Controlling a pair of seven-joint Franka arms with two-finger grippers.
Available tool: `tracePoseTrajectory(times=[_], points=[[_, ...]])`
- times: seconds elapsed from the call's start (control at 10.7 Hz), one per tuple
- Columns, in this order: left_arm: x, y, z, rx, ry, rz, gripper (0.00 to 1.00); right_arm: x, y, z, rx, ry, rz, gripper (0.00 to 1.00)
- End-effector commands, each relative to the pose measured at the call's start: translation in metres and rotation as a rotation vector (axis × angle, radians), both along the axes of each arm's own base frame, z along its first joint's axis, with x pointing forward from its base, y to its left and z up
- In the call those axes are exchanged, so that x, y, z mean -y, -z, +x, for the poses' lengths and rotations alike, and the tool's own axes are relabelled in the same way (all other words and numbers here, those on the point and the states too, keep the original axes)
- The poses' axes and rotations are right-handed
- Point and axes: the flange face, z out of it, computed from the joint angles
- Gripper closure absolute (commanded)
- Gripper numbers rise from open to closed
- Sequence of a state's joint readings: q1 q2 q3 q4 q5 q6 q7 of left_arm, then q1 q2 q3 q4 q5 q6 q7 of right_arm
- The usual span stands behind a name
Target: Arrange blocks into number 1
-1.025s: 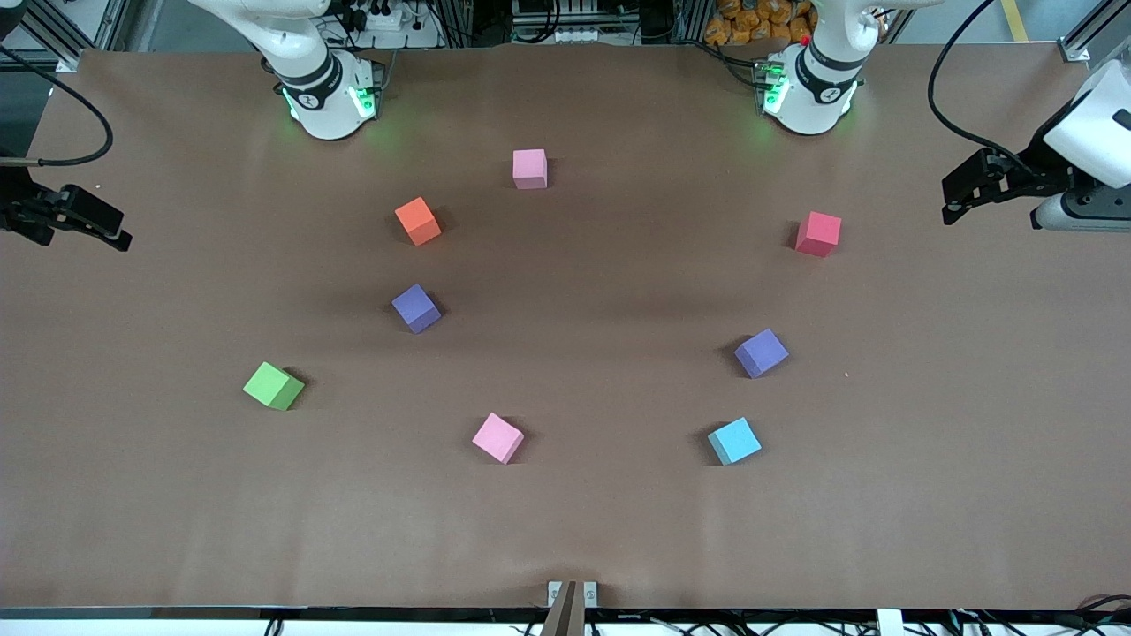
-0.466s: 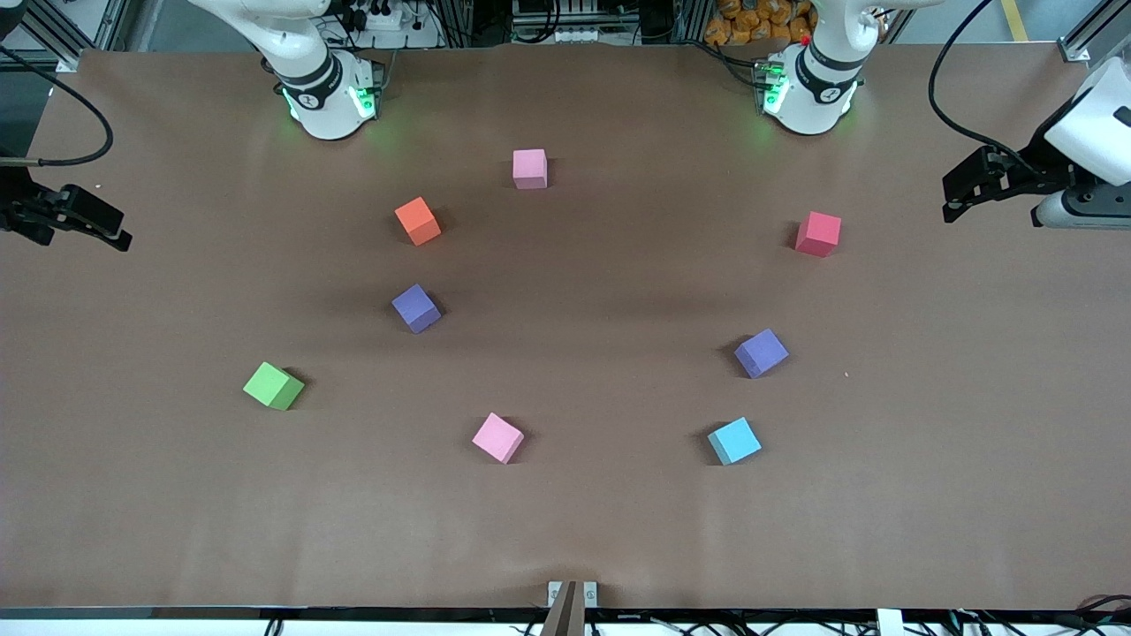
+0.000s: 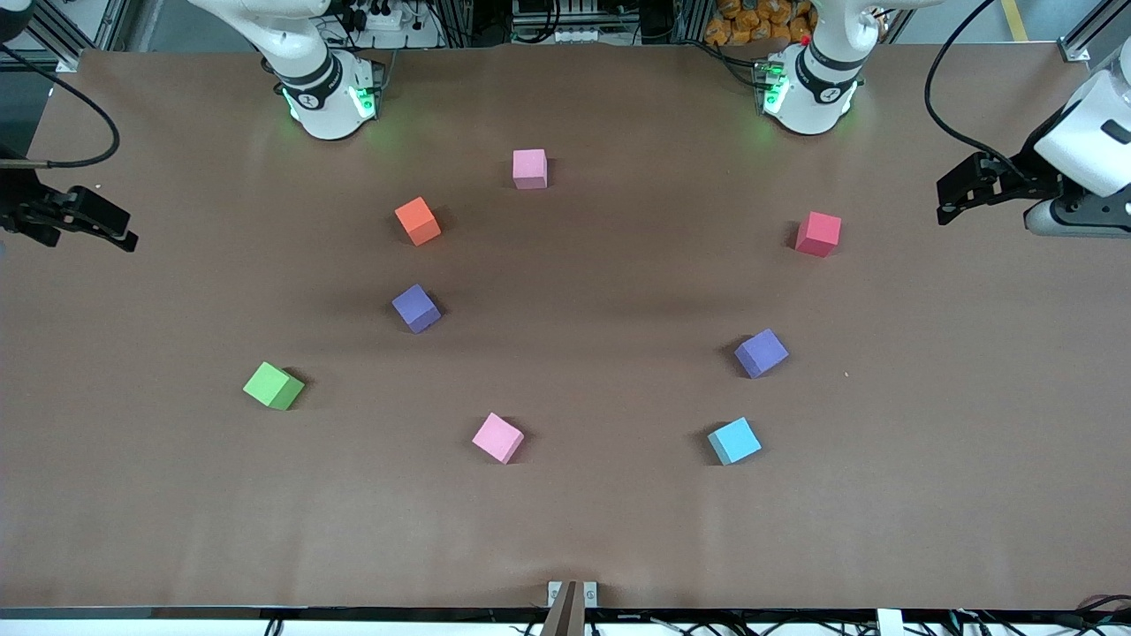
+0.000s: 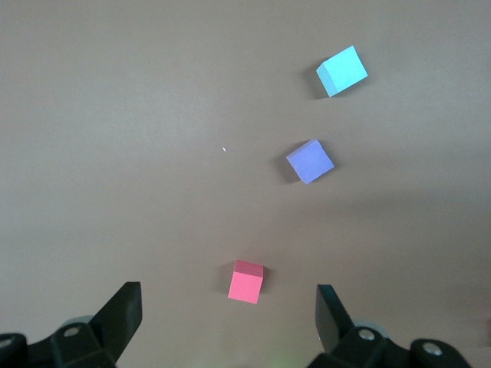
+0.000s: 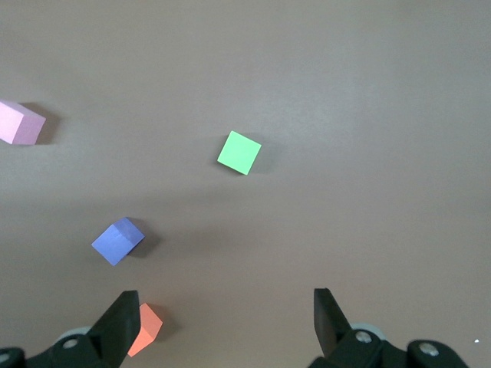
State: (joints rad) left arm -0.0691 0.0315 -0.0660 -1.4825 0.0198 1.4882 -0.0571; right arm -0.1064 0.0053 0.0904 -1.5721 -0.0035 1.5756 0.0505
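1. Front cam: high, across table (image 3: pixel 565 530) from robot bases, angled down; whole top in frame, far off.
2. Left wrist cam: looks down past own open fingers (image 4: pixel 123 310); shares red block (image 4: pixel 246 281), purple block (image 4: pixel 310 161), blue block (image 4: pixel 342 70) w/ front.
3. Right wrist cam: same setup; shares green block (image 5: pixel 239 152), orange block (image 5: pixel 144 328) w/ front.

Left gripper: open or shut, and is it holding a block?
Open and empty. In the left wrist view the left gripper has its fingers spread wide with only table between them; the red block lies below, untouched.
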Motion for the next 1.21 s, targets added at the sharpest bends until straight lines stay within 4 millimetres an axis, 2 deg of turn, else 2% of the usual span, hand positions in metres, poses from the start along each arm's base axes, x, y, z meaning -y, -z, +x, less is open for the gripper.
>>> tracePoseTrajectory(times=[0.0,0.19,0.28,0.47,0.65,0.75,0.84,0.93,1.03,1.12], points=[[0.002,0.037,0.021,-0.069,-0.005,-0.022,0.0,-0.037,0.03,0.014,-0.035,-0.076,-0.002,0.0],[0.017,0.086,0.045,-0.125,-0.038,-0.048,0.0,-0.064,0.062,0.027,-0.042,-0.124,0.001,0.0],[0.031,0.119,0.054,-0.177,-0.04,-0.046,0.0,-0.08,0.083,0.034,-0.052,-0.149,0.006,0.0],[0.048,0.163,0.059,-0.207,-0.07,-0.036,0.0,-0.107,0.12,0.048,-0.077,-0.228,0.03,0.0],[0.064,0.198,0.053,-0.21,-0.146,-0.021,0.0,-0.12,0.16,0.057,-0.117,-0.322,0.146,0.0],[0.079,0.222,0.048,-0.215,-0.203,-0.009,0.0,-0.126,0.183,0.063,-0.122,-0.353,0.169,0.0],[0.091,0.246,0.044,-0.208,-0.243,-0.001,0.0,-0.143,0.203,0.062,-0.105,-0.384,0.166,0.0],[0.098,0.264,0.04,-0.202,-0.255,0.003,0.0,-0.166,0.231,0.05,-0.096,-0.413,0.159,0.0],[0.103,0.279,0.037,-0.206,-0.25,0.009,0.0,-0.18,0.257,0.033,-0.091,-0.433,0.151,0.0],[0.103,0.3,0.039,-0.228,-0.274,0.025,0.0,-0.197,0.276,0.02,-0.094,-0.459,0.146,0.0]])
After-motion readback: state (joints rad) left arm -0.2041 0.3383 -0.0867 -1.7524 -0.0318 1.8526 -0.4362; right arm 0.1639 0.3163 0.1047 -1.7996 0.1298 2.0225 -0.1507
